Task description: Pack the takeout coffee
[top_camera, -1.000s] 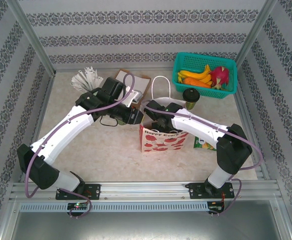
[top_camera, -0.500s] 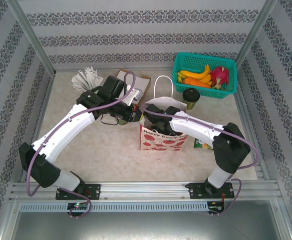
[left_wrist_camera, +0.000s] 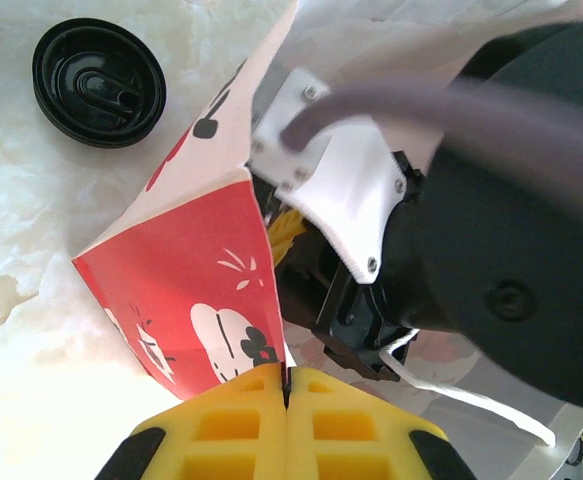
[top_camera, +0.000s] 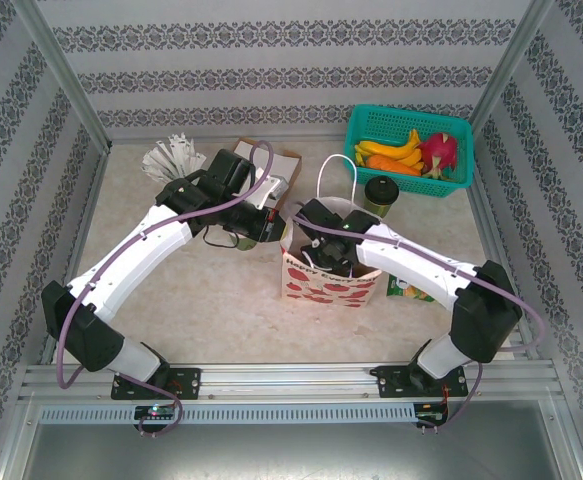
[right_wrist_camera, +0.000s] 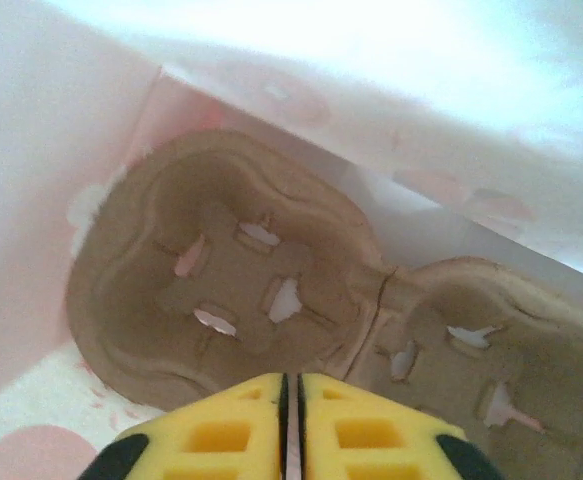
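Right gripper point(right_wrist_camera: 289, 398) has sunk into the red-and-white paper bag point(top_camera: 326, 285), clenched empty over a brown cardboard carrier point(right_wrist_camera: 241, 290); left gripper point(left_wrist_camera: 286, 400) pinches the bag's rim. Black-lidded green paper cup point(top_camera: 381, 191) stands near the table's point(top_camera: 221, 295) far edge.

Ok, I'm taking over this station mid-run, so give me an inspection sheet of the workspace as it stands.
Surface: pale marbled table, no spills seen.
Job's things: one lidded coffee cup upright on the table beyond the gift bag; cardboard carrier flat in the bag's bottom, no cups in it.
Clutter: teal fruit basket, cup of white sticks, green packet.
Grippers: left gripper shut on the bag's rim; right gripper shut, inside the bag above the carrier.
Cables: purple cables run along both arms, no snag seen.
Surroundings: patterned walls, metal frame posts.
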### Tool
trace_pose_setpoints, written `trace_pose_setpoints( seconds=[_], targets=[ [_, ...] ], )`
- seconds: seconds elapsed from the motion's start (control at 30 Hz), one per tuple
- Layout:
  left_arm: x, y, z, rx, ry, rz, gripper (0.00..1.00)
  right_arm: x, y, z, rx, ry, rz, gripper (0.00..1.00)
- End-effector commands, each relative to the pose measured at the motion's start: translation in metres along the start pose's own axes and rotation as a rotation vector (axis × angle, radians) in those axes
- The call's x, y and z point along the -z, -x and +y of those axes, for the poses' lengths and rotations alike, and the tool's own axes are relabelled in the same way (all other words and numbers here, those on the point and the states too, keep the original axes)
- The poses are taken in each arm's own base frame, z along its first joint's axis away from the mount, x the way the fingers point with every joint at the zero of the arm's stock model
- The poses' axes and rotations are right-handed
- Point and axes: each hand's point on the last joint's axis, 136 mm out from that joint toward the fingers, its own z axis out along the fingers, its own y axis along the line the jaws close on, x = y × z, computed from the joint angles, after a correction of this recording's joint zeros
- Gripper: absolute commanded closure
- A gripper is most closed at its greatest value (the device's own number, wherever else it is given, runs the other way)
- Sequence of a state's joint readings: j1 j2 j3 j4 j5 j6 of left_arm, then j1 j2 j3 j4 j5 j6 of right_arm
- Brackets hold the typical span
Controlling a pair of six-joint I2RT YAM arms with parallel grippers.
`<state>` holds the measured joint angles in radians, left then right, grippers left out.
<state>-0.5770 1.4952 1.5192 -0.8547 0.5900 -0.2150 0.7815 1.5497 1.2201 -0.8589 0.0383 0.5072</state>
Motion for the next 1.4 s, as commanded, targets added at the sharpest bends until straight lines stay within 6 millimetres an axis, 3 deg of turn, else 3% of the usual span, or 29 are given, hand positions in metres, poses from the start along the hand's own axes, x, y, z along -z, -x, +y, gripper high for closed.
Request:
trace_pose_setpoints(
  seconds=[0.0, 0.2, 0.37, 0.67, 0.83, 1.07, 1.2, 1.37],
  targets=[
    [0.000, -0.002, -0.004, 0.004, 0.005, 0.023, 1.00, -0.017, -0.023, -0.005, 0.046, -0.001, 0.101, 0.97],
    [0.001, -0.002, -0.004, 0.002, 0.009, 0.020, 1.00, -0.036, -0.038, -0.002, 0.054, 0.013, 0.187, 1.00],
    [0.001, -0.002, -0.003, 0.003, 0.010, 0.024, 1.00, -0.051, -0.047, -0.012, 0.031, -0.048, 0.242, 0.99],
    [-0.001, -0.005, -0.002, 0.004, 0.013, 0.030, 1.00, -0.069, -0.059, -0.021, 0.017, -0.105, 0.306, 0.92],
    [-0.001, -0.004, -0.001, 0.003, 0.016, 0.029, 1.00, -0.054, -0.044, -0.005, 0.036, -0.033, 0.254, 0.88],
    [-0.001, -0.005, 0.000, -0.003, 0.022, 0.030, 1.00, -0.016, -0.018, 0.013, 0.091, 0.085, 0.113, 0.84],
    [0.001, -0.006, 0.006, -0.020, 0.063, 0.034, 1.00, 0.006, -0.006, 0.017, 0.122, 0.118, 0.027, 0.66],
    [0.006, -0.003, 0.007, -0.031, 0.075, 0.028, 1.00, 0.038, 0.008, 0.028, 0.128, 0.205, -0.077, 0.56]
  ],
)
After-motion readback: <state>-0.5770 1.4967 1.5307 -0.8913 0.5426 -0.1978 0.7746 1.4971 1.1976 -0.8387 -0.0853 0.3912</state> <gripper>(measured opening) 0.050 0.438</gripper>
